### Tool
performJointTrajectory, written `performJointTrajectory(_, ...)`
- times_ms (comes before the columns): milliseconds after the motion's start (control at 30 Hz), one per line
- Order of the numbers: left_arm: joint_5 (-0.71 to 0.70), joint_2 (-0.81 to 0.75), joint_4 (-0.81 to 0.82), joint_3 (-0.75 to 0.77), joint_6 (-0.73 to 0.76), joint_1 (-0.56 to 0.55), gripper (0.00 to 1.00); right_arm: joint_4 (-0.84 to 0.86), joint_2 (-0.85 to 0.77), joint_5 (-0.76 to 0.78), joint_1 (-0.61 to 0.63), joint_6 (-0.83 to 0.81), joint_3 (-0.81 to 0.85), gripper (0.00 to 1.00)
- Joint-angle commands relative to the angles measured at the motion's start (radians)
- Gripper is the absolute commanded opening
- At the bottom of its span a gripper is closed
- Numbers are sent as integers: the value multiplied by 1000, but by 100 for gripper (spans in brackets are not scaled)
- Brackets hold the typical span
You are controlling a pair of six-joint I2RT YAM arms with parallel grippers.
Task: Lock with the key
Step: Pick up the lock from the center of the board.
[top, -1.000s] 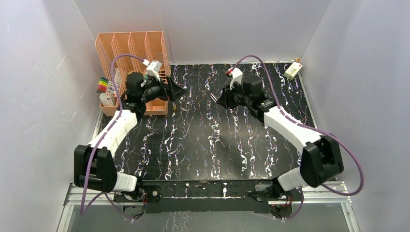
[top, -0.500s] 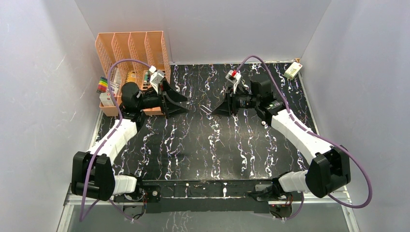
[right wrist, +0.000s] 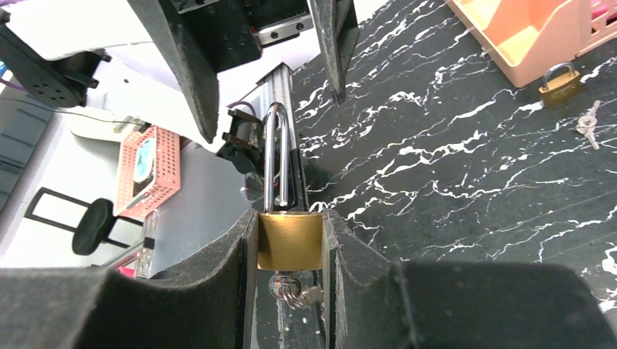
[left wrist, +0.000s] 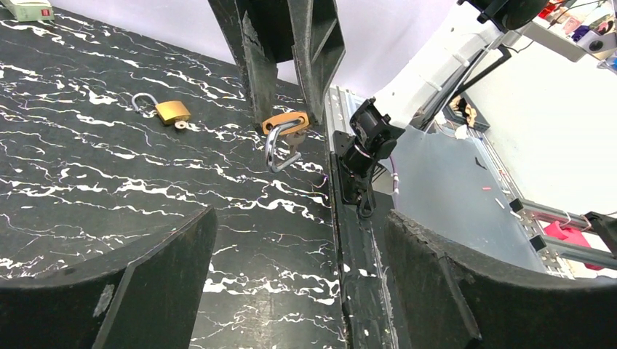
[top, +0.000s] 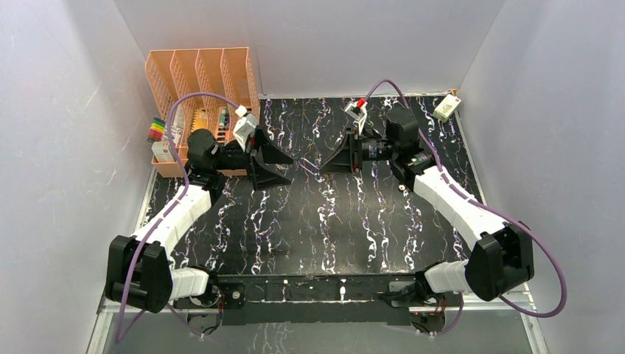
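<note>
One brass padlock [right wrist: 289, 241] with a silver U-shackle is the held item. It is clamped by its narrow sides between the black fingers [right wrist: 218, 291] of the right gripper [right wrist: 288, 218], above the middle-back of the black, white-veined marble-pattern tabletop [top: 309, 221]. The shackle sticks out past the fingertips, toward the left arm. The right wrist view sees it edge-on, so locked or sprung can't be told. The left wrist view shows a loop, also unclear. A small silver key [right wrist: 285, 287] on a ring sits at the keyhole end of the body, deep between the fingers and half hidden. Can't tell if it is seated in the keyhole. From overhead the padlock is barely a speck between the two grippers.

Left gripper [left wrist: 300, 218] faces the padlock head-on, near but apart, with its fingers spread wide and nothing between them.

Second brass padlock [right wrist: 560, 83] lies on the tabletop just beside the peach plastic slotted organiser [right wrist: 538, 36], with loose silver keys [right wrist: 589, 120] near it. Third brass padlock [left wrist: 171, 110], a key at its body, lies beyond the right gripper toward the back. It can't be made out overhead. The organiser stands at back left and is cut off in the right wrist view. A small green-and-white box [top: 446, 108] is in the back right corner, label unreadable. The coloured bits [top: 156, 129] left of the organiser are too small to identify.
</note>
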Motion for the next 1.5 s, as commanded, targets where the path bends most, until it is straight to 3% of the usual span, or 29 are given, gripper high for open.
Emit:
performJointTrajectory(0, -16, -7, 51, 5, 9, -7, 80, 127, 0, -58, -2, 92, 40, 26)
performJointTrajectory(167, -66, 38, 73, 34, -35, -20, 76, 119, 6, -60, -2, 82, 48, 26)
performJointTrajectory(567, -94, 97, 130, 79, -81, -102, 79, 93, 28, -49, 0, 49, 50, 26)
performJointTrajectory(733, -102, 111, 131, 88, -84, -109, 57, 91, 25, -49, 0, 46, 45, 26)
performJointTrajectory(1133, -143, 113, 132, 89, -89, -109, 55, 90, 21, -56, -1, 44, 30, 26)
performJointTrajectory(1167, -142, 117, 133, 90, -89, -110, 51, 90, 21, -58, -1, 43, 29, 26)
performJointTrajectory(1200, -140, 119, 134, 90, -90, -109, 39, 91, 21, -58, -1, 43, 28, 26)
performJointTrajectory(1233, -138, 121, 136, 93, -92, -109, 24, 91, 22, -61, -1, 44, 28, 26)
performJointTrajectory(1267, -141, 122, 138, 93, -95, -110, 0, 92, 24, -61, -1, 46, 28, 26)
performJointTrajectory(1467, -128, 124, 167, 83, -95, -122, 0, 93, 29, -65, 2, 48, 34, 28)
